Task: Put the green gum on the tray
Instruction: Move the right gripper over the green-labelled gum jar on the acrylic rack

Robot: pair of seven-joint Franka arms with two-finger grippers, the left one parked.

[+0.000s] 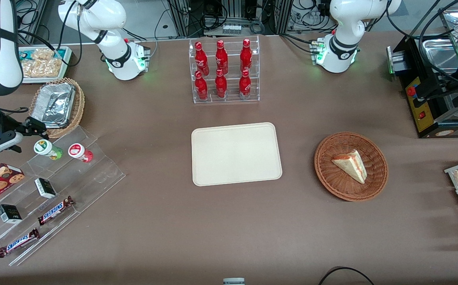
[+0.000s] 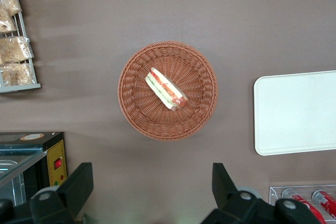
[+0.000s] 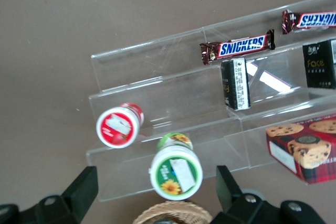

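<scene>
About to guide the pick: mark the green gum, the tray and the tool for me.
green gum [image 3: 176, 172], right wrist view, on its white lid.
tray [image 1: 237, 153], front view, on its bare flat middle.
tool [image 3: 156, 192], right wrist view, midway between its open fingers, above the green gum on the clear stepped rack.

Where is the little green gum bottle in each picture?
Front view: the small green gum bottle with a white lid stands on the clear stepped rack, beside the red-lidded bottle, just under the open gripper.
Left wrist view: not in it.
Right wrist view: the green gum bottle sits between the gripper's fingers.
Shared landmark: the red-lidded bottle next to it.
</scene>
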